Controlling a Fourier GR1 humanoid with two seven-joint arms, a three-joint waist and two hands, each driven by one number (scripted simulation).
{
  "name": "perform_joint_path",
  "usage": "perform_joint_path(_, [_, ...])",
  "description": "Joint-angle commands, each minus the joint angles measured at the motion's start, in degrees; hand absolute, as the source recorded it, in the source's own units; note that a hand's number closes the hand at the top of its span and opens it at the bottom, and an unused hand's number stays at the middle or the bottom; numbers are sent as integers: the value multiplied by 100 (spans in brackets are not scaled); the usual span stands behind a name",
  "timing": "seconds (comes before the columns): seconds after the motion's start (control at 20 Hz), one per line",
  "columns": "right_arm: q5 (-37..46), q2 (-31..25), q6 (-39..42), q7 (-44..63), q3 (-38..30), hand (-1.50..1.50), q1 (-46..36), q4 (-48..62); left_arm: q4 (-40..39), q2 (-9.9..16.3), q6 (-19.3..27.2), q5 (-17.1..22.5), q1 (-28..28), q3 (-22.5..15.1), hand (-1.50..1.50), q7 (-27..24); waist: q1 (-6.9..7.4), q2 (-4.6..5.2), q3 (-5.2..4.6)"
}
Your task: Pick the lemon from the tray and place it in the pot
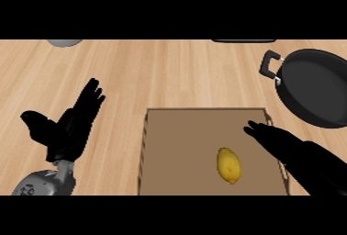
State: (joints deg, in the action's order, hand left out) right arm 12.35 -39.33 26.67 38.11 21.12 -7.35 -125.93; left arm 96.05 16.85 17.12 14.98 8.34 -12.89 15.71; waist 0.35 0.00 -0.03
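- The lemon (228,165) is lying on the tray (176,137), low in the frame and right of centre, long axis running roughly up and down, not yet picked.
- The right hand (281,142) is hanging over the tray's right side, just right of and above the lemon; its fingers are pointing toward the upper left, stretched out and grasping nothing, and apparently clear of the fruit.
- The left hand (71,126) is resting at the left of the frame, off the tray, fingers straight and spread, holding nothing.
- The pot (318,87) is sitting at the upper right, well apart from the lemon, handle toward the left.
- Judged step: the reach, with the grasp yet to come.
- The next move is calling for the right hand to shift down and left over the lemon, close round it across its narrow width, lift, then carry it up and right to the pot.
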Motion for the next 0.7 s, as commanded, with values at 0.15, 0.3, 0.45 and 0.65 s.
perform_joint_path(0.15, [1130,408,222,-24,439,-150,347,171,-184,-192,-131,-264,-10,160,0,-129,-46,-4,4])
perform_joint_path(0.3, [1242,676,255,-47,262,-150,685,-15,-39,-229,-304,-272,-239,308,0,-154,-45,-7,3])
perform_joint_path(0.45, [1688,977,20,-276,443,-150,802,124,-182,-223,-397,-206,227,537,0,162,-57,-4,4])
perform_joint_path(0.65, [1969,1612,209,-74,636,-150,202,544,-212,-299,-568,-311,89,616,0,104,-23,-2,3])
